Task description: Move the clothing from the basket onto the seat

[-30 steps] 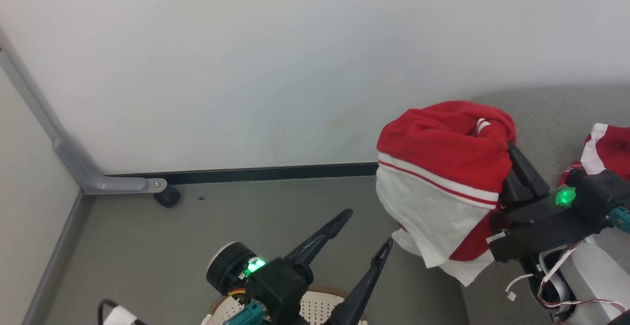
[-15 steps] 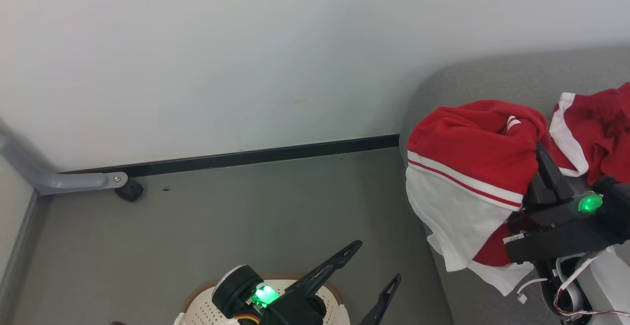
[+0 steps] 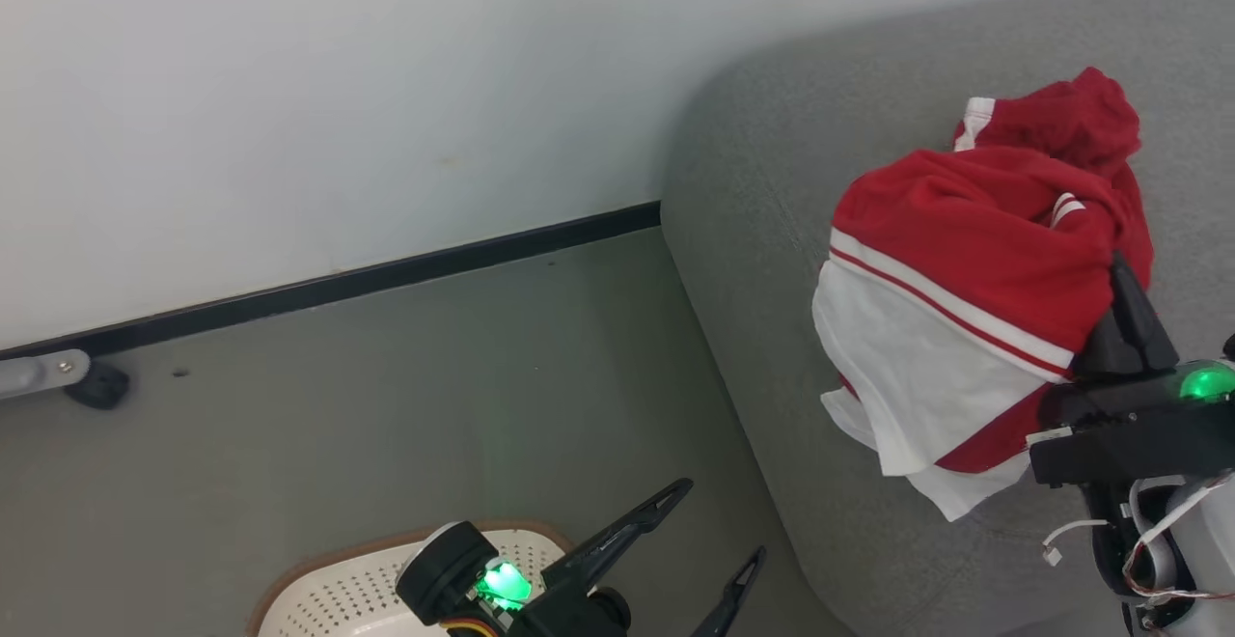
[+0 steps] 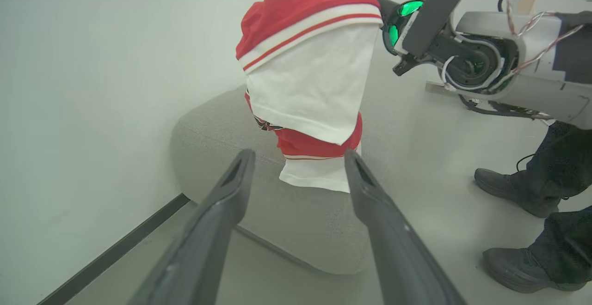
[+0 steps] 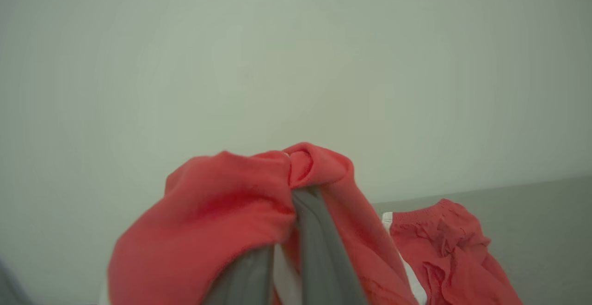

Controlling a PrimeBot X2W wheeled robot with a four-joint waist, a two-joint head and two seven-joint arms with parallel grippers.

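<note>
Right gripper (image 3: 1127, 323), pinched on the soft red-and-white garment (image 3: 955, 261), has swung it over the big grey fabric seat (image 3: 772, 183), so it looks ready to drop; left gripper (image 3: 724, 521) gapes wide, empty.

- Right tool (image 5: 300, 198) pinched tight on a red garment (image 5: 208, 212) draped over its tips.
- Second red garment (image 5: 444, 245), white-trimmed, lies on the grey seat (image 5: 541, 231) near its far edge.

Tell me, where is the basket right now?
In the head view the basket sits on the floor at the bottom edge, under the open left end effector and left of the seat.
</note>
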